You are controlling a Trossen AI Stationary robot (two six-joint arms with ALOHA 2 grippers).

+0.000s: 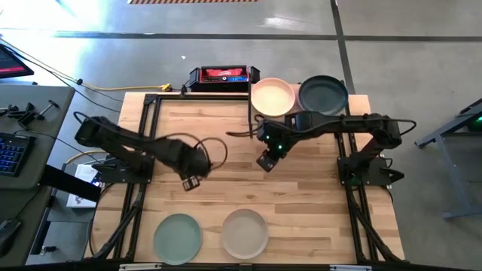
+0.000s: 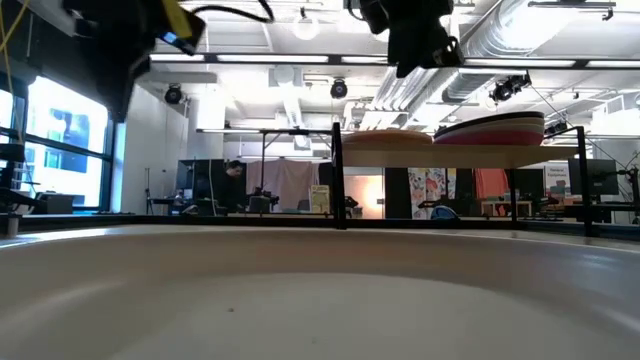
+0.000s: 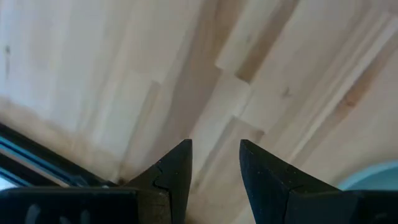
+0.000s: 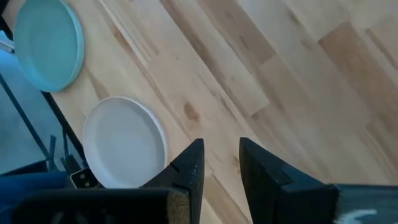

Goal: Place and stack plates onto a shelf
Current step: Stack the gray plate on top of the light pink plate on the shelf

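On the shelf (image 2: 440,152) at the table's far right stand two stacks of plates, a peach plate (image 1: 272,96) on top of one and a charcoal plate (image 1: 324,94) on top of the other. Pink and magenta rims (image 2: 500,130) show in the right stack. A sage green plate (image 1: 178,238) and a white-grey plate (image 1: 245,233) lie flat by the near edge. My left gripper (image 1: 190,182) hovers over bare wood left of centre, open and empty. My right gripper (image 1: 265,162) hovers over mid-table, open and empty. The other plates' colours are partly hidden.
A black-and-red box (image 1: 221,75) sits beyond the far edge, left of the shelf. Black frame rails (image 1: 143,150) run along both sides of the table. Bare planks (image 1: 248,192) lie between the grippers and the two near plates. A person (image 2: 232,185) is in the room behind.
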